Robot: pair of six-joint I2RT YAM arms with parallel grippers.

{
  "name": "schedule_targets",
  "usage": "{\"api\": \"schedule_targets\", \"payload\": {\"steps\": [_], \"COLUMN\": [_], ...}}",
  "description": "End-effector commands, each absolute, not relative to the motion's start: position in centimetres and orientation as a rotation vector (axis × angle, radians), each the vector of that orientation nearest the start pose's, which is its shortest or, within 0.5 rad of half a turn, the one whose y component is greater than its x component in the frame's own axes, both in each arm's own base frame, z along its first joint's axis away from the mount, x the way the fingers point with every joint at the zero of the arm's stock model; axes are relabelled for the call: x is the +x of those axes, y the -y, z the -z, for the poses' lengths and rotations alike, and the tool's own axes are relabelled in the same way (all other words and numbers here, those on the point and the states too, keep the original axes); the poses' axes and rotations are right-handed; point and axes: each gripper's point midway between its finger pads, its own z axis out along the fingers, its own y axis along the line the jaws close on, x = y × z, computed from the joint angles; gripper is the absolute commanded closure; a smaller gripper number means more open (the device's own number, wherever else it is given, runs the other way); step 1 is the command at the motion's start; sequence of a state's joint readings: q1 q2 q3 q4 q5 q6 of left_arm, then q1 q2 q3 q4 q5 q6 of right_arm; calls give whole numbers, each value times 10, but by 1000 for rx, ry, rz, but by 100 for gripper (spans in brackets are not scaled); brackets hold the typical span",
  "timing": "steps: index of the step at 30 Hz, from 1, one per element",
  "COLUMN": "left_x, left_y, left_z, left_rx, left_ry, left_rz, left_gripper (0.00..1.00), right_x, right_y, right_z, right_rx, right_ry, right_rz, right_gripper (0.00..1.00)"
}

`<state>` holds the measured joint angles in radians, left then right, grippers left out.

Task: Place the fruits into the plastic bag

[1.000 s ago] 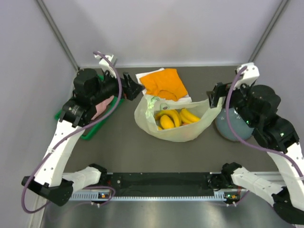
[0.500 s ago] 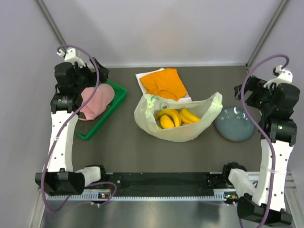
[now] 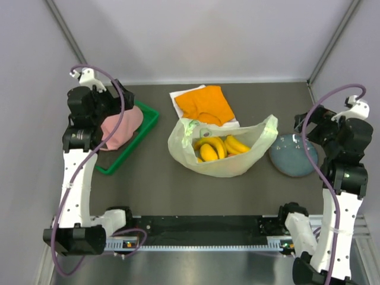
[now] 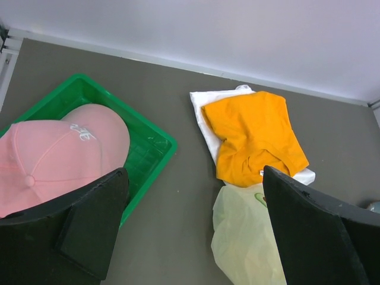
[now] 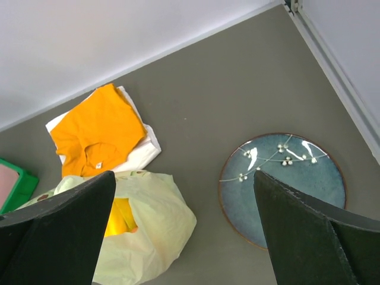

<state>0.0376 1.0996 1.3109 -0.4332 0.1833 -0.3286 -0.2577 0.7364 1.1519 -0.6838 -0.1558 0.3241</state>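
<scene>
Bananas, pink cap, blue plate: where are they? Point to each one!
bananas (image 3: pixel 215 148), top view, middle of the yellow bunch.
pink cap (image 4: pixel 59 154), left wrist view, its rounded crown.
blue plate (image 5: pixel 291 163), right wrist view, bare glazed upper middle.

I note bananas bright yellow; bag translucent pale green with small scattered prints; cloth orange; plate blue-grey, white sprig pattern; tray green; cap pink.

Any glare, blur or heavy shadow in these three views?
Top external: even light, sharp, no hard shadows around the plastic bag. Right wrist: white glare streaks on the plate, otherwise sharp. Left wrist: no glare; end effector fingers near-black, no detail.
</scene>
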Motion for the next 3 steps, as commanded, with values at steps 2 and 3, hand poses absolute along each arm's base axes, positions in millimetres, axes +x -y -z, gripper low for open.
{"api": "schedule_targets", "payload": {"steps": [2, 3], "left_x": [354, 353], "left_y": [32, 33], "left_z": [-374, -374], "left_rx": [-168, -164], "left_ry": [-1758, -1755], "left_rz": [363, 364], "left_gripper": [1, 1], "right_x": [252, 252], "right_y": [30, 30], "right_z": [-348, -346], "right_rx": [426, 424], "right_ry": [-1751, -1753], "right_rz": [-166, -167], "right_gripper": [1, 1]}}
